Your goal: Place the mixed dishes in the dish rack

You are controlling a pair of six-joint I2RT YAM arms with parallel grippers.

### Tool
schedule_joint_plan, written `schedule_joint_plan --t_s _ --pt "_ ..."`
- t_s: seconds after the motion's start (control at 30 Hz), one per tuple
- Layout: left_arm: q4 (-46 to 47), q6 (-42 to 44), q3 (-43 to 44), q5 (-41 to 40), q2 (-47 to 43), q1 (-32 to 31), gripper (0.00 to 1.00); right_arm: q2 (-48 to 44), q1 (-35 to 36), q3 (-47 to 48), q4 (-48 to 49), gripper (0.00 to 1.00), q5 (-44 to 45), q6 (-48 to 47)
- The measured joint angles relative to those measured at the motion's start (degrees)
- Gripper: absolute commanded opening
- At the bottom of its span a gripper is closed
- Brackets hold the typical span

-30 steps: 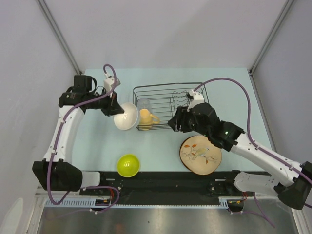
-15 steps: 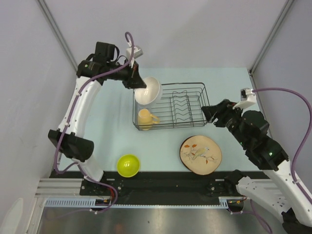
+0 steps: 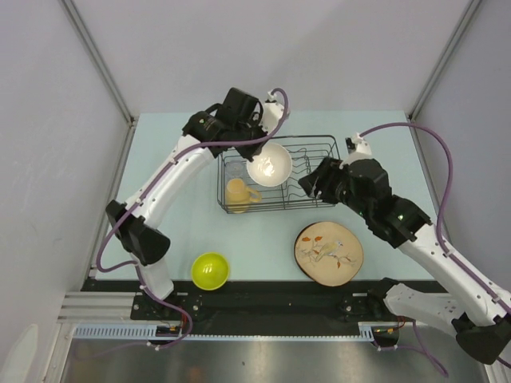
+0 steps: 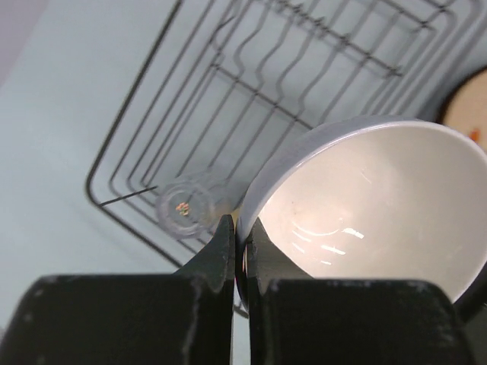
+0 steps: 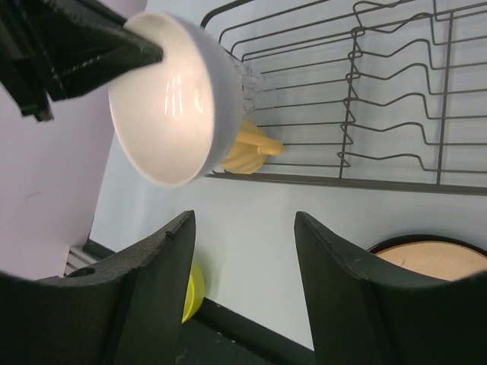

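White bowl [image 3: 268, 166], rim-pinched by the left gripper [image 4: 242, 232], is hanging mid-frame over the dish rack [image 3: 307, 141] after swinging in from its left, ready for lowering; the part-open right gripper [image 5: 243, 228] is waiting empty.

The pale-blue table [image 3: 160, 231] carries three things — the dish rack [image 3: 299, 171], lime-green bowl [image 3: 210, 270], leaf-patterned plate [image 3: 328, 253].

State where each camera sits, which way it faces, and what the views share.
Top: above and behind the robot, looking down on the table; both arms show.
Left wrist: on the left arm, looking down into the rack; left gripper pinches the white bowl's rim.
Right wrist: on the right arm, looking across at the rack; open right gripper frames the view.
Shared: all show bowl and rack.
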Motion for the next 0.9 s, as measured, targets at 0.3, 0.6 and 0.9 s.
schedule_joint_plan --t_s 0.3,0.6,0.9 --pt "2.8 0.5 -5.4 -12.8 0.0 1.3 0.00 4.5 2.8 3.2 0.4 0.58 -0.2 0.3" --pt "3.8 0.3 -6.1 -13.4 -0.1 -1.2 0.00 12.0 4.7 4.9 2.7 0.57 1.4 -0.1" --pt "3.8 0.2 -6.1 -13.2 -0.4 -2.6 0.00 17.2 4.7 4.9 5.4 0.57 3.1 -2.3"
